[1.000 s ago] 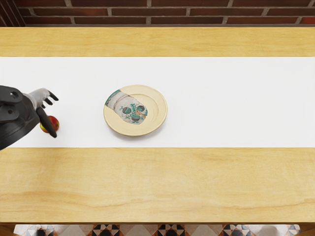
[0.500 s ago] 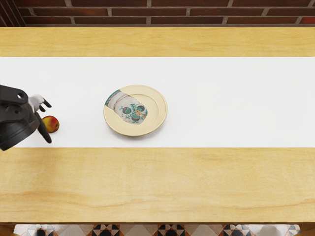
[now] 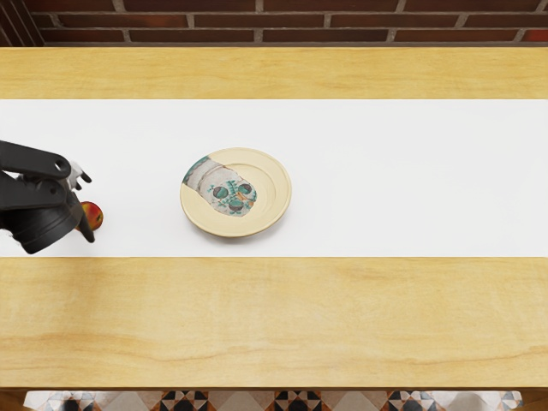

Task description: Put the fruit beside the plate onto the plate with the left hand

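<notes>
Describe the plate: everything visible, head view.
The plate is round, with a broad pale tan rim that looks like wood or glazed ceramic. A teal, grey and cream printed pattern covers the upper left and middle of its well. It lies flat on the white runner, left of the table's middle, with nothing on it. The fruit sits apart to its left, not touching it.

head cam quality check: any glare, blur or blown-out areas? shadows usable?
Head view: flat, even light, no glare or blur; the plate has a crisp rim. Head view: the white runner is near blown out and shows no texture. Head view: the left hand reads as a dark mass with little detail and hides part of the fruit; shadows are very faint.
</notes>
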